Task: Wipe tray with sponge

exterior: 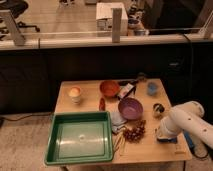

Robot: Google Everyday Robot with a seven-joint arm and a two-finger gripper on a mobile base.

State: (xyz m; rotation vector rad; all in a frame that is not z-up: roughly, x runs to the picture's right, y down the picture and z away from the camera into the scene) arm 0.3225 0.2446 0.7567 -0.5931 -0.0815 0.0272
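The gripper [161, 134] hangs low at the end of the white arm [186, 121], over the right front corner of the surface [150, 152]. Its jaws point down and away from us, so we cannot tell whether they are released or clenched, or whether they hold anything. A blue patch [168, 140] shows just under them. It may be the sponge, but we cannot say for sure, and a pale lump [118, 120] beside the tray could be it instead. The tray [54, 145] lies at the front left of the surface, green and bare inside, well apart from the gripper. We judge that the main risk lies in the path between them. A dark cluster [134, 132] sits right between the gripper and the tray, with the purple bowl [130, 107] just behind it, so a low sweep to the left could push either one along or tip the bowl. A small dark object [158, 109] stands near the arm and could be knocked by it. If the sponge is only weakly held, it could drop short of the tray. Pressing hard on the tray's near rim might slide the tray off the front edge. Farther back stand the orange bowl [109, 88], a white cup [74, 93] and a blue cup [152, 88], all out of the way. We can read no brand, label or writing anywhere.
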